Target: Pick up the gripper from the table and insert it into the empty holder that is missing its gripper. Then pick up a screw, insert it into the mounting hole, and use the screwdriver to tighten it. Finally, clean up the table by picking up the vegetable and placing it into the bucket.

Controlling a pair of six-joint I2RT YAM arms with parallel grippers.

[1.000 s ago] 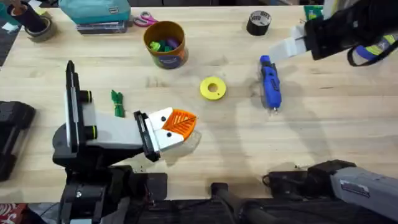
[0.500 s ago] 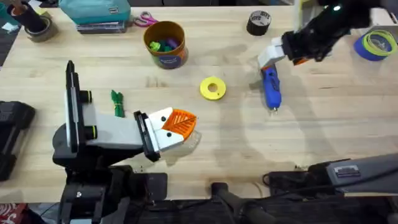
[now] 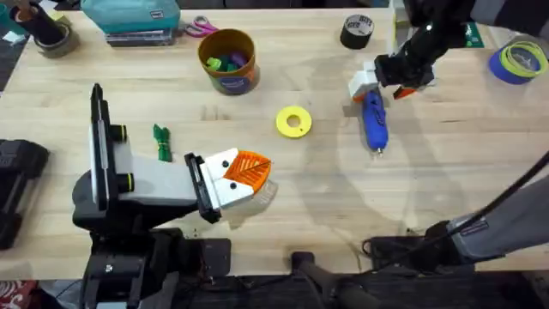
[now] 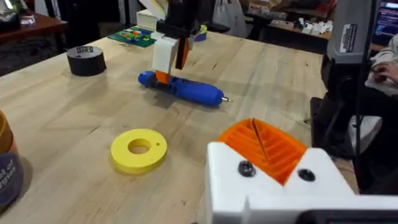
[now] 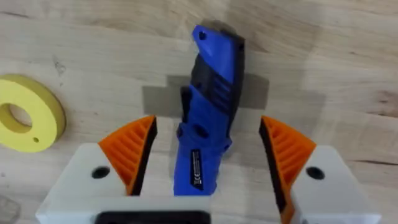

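The blue screwdriver [image 3: 374, 118] [image 4: 186, 88] [image 5: 208, 118] lies on the table right of centre, its bit toward the near edge. My right gripper [image 3: 382, 80] [image 5: 208, 149] [image 4: 170, 55] is open, one orange pad on each side of the handle's far end. My left gripper [image 3: 255, 169] [image 4: 256, 129] rests shut at lower centre, with both white finger blocks bearing orange ribbed wedges. The green vegetable [image 3: 161, 142] lies left of it. The orange bucket [image 3: 230, 62] stands at the back with coloured pieces inside. A loose gripper wedge, an empty holder and a screw are out of view.
A yellow disc [image 3: 293, 121] [image 4: 138, 149] [image 5: 25, 121] lies between the two grippers. At the back are a black tape roll [image 3: 357, 31] [image 4: 86, 60], a blue tape roll [image 3: 519, 62], a teal box [image 3: 129, 17] and scissors [image 3: 199, 27].
My right arm has swung in from the far right and come down over the far end of the screwdriver, still open. The left arm has not moved.
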